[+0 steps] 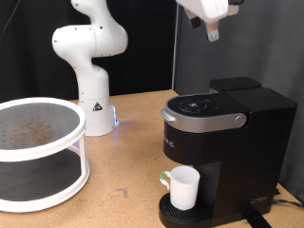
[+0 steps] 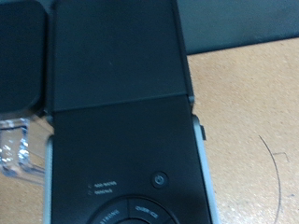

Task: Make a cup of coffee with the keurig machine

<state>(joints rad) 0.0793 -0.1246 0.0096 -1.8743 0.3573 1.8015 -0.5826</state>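
Note:
The keurig machine (image 1: 223,133) stands on the wooden table at the exterior view's right, its lid shut. The white cup (image 1: 182,187) sits on the round drip base (image 1: 190,215) under the spout. A small green-edged piece (image 1: 164,178) shows at the cup's left side. My gripper (image 1: 212,24) hangs high above the machine at the exterior view's top, apart from it, holding nothing that shows. The wrist view looks straight down on the machine's black lid (image 2: 117,112) and its buttons (image 2: 159,177). No fingers show in the wrist view.
A white two-tier round rack (image 1: 38,152) stands at the exterior view's left. The arm's white base (image 1: 93,104) stands behind it near the table's middle. A thin dark cable (image 2: 277,159) lies on the wooden table (image 2: 248,112) beside the machine.

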